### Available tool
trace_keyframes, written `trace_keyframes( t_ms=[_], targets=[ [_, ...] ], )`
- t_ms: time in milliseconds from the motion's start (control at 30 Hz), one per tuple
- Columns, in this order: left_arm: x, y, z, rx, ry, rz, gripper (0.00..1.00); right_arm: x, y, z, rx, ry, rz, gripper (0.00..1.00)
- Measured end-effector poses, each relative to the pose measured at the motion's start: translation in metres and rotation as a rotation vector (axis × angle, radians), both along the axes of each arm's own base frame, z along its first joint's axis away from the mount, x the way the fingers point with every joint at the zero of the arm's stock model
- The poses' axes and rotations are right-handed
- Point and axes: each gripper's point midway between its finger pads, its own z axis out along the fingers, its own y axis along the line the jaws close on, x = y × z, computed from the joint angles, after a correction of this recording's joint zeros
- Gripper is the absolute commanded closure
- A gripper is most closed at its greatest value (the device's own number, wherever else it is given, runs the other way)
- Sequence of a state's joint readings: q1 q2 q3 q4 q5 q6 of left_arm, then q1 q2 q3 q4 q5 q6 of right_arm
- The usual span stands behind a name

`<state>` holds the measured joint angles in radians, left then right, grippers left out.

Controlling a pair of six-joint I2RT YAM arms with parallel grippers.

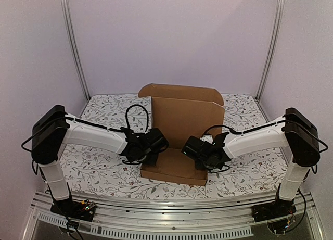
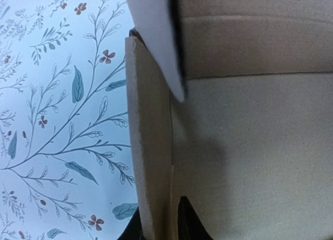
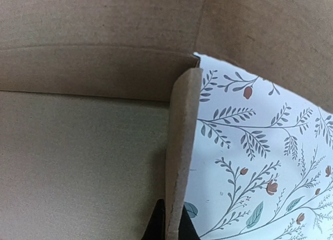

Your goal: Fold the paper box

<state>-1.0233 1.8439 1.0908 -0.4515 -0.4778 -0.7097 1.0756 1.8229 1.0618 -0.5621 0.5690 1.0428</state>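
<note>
The brown paper box lies in the middle of the table with its lid panel standing upright at the back and its base flat in front. My left gripper straddles the raised left side wall. Its black fingers stand slightly parted, with a thin gap on the inner side, so the left gripper is open. My right gripper is at the right side wall. In the wrist view the right gripper is shut on that wall's edge.
A floral tablecloth covers the table on both sides of the box. Metal frame posts and pale walls close in the back and sides. A rail runs along the near edge by the arm bases.
</note>
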Motion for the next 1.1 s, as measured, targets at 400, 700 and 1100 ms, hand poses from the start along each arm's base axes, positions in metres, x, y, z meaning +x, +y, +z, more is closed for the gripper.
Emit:
trace_keyframes(
  t_ms=[400,700,1100],
  targets=[
    [0.009,-0.001,-0.003,0.065,-0.022,0.015,1.00,-0.001,-0.003,0.001,0.005,-0.009,-0.007,1.00],
    [0.009,-0.005,-0.002,0.153,-0.041,0.006,1.00,-0.002,-0.007,0.002,0.014,-0.024,-0.009,1.00],
    [0.005,-0.012,0.010,0.339,-0.115,-0.030,1.00,-0.003,-0.013,0.002,0.004,-0.031,-0.011,1.00]
  ],
)
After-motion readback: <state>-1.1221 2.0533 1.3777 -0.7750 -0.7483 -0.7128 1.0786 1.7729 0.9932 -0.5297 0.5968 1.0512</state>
